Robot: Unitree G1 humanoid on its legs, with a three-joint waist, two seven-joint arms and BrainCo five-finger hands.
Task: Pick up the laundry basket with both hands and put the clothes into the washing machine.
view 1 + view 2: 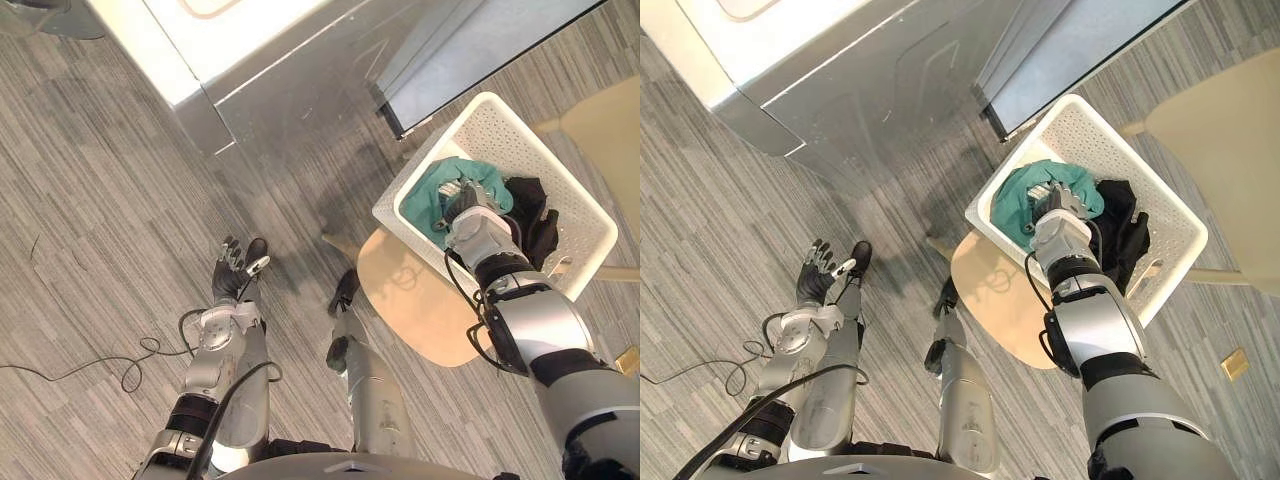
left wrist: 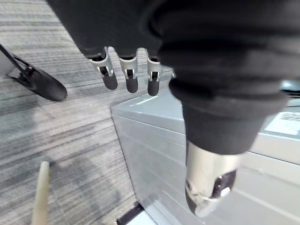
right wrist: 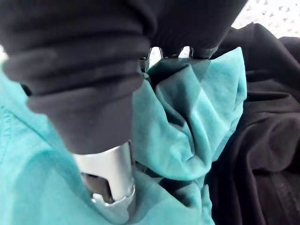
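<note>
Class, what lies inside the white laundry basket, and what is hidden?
A teal garment and a black garment lie inside, with the right hand on the teal one. Clothes cover the floor of the laundry basket.

Clothes (image 1: 432,196) lie in the laundry basket (image 1: 497,128) on a stool (image 1: 415,300), right of the washing machine (image 1: 290,80).

1. The grey striped carpet floor (image 1: 100,200) carries the silver washing machine (image 1: 300,80) and a pale round wooden seat (image 1: 420,300).
2. The white laundry basket (image 1: 505,135) rests on the seat, overhanging its rim.
</note>
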